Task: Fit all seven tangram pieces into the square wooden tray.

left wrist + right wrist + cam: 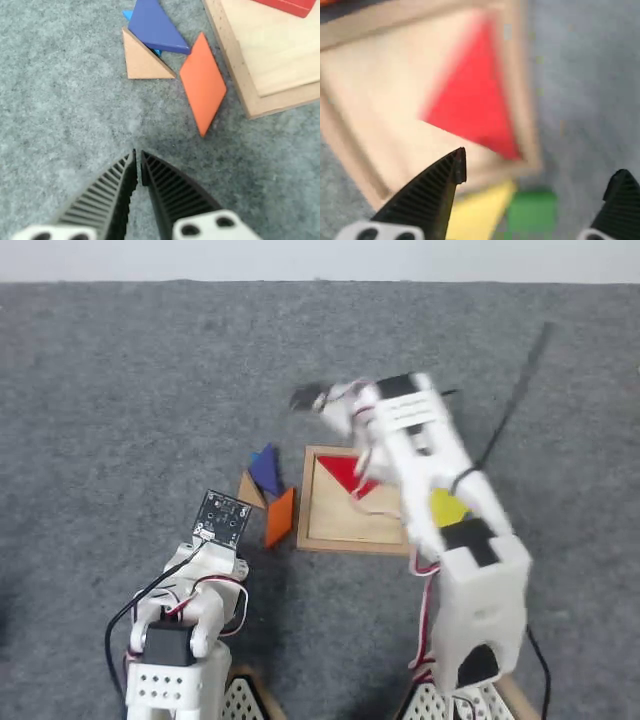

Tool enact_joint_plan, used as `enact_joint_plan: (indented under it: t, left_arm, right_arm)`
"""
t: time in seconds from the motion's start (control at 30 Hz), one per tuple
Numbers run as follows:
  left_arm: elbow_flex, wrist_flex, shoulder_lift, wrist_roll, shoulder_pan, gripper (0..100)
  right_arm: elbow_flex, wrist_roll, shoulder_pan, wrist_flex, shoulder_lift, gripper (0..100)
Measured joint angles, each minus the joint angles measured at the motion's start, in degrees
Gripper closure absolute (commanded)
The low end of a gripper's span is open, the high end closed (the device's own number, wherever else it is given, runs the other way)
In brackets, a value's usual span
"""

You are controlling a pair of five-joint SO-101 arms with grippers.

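While the left pincer (138,156) hangs pressed together over carpet (60,100), the right pincer (540,162) spreads above tray (522,90) rim.

Red triangle (342,472) inside wooden tray (335,522)

Grey, felt-like carpet (120,390) covers the table surface. Pale, plain strip (300,258) runs along its far edge.

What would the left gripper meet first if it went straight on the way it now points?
Most likely the tan triangle, with bare grey mat before it. The left gripper may tilt down into the mat first; depth is unclear.
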Motion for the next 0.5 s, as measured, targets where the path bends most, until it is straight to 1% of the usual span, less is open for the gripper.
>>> enact_joint_plan:
  t: [0.13,0.23,0.37,0.43,0.5]
  left_arm:
    - [0.0,0.0,0.0,0.0,0.0,98]
    - [0.0,0.0,0.0,0.0,0.0,98]
    - [0.0,0.0,0.0,0.0,0.0,98]
    - [0.0,0.0,0.0,0.0,0.0,98]
    - [0.0,0.0,0.0,0.0,0.0,98]
  right_arm:
    - [-0.4,-8.9,9.3,0.0,-2.3,58.3]
    - [3.9,-11.0,13.8,-1.6,-2.3,58.3]
    - [11.3,-14.0,15.6,-4.1,-2.3,58.3]
    - [14.9,-17.8,15.3,-4.2,-2.3,58.3]
    - [17.3,-23.5,14.9,-4.6,-2.4,58.3]
